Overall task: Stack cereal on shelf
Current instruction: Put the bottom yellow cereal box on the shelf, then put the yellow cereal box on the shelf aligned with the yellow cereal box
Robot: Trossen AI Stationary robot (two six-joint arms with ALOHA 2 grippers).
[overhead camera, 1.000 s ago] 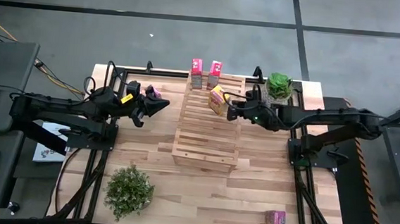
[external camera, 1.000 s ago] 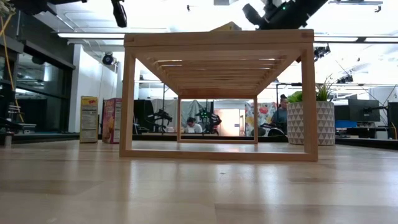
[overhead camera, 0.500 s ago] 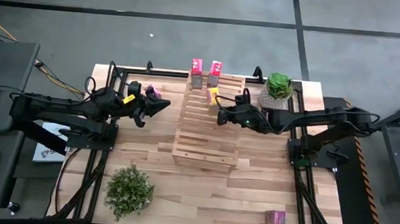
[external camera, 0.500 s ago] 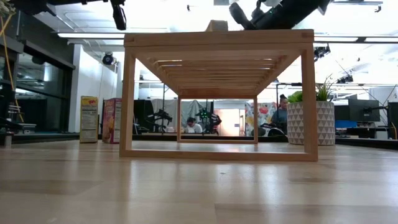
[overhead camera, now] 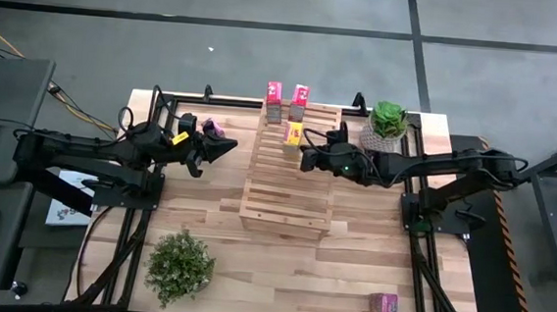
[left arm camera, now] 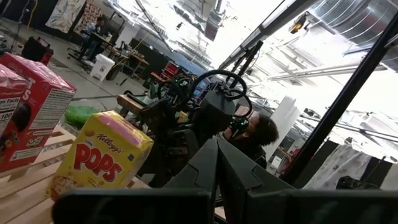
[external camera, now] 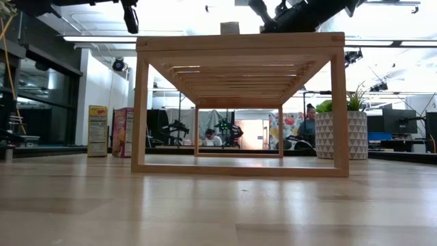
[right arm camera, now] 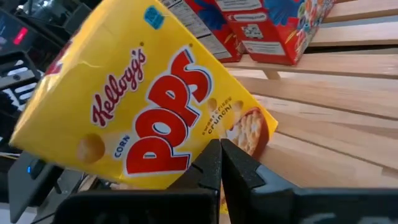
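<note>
A pink box [overhead camera: 383,307] lies at the near edge of the table [overhead camera: 349,279], well apart from everything else, with a leafy plant [overhead camera: 179,264] at the near left. The shelf [overhead camera: 290,176] stands mid-table. The right gripper [overhead camera: 307,154] reaches over its far end; whether its fingers grip I cannot tell — in the right wrist view the dark fingers look closed together in front of the yellow box [right arm camera: 143,106]. That box stands on the far slats just beside the gripper. The left gripper [overhead camera: 226,145] hovers left of the shelf, its fingers closed together. Two red boxes [overhead camera: 286,102] stand at the shelf's far end — a potted plant [overhead camera: 388,122] sits to their right.
</note>
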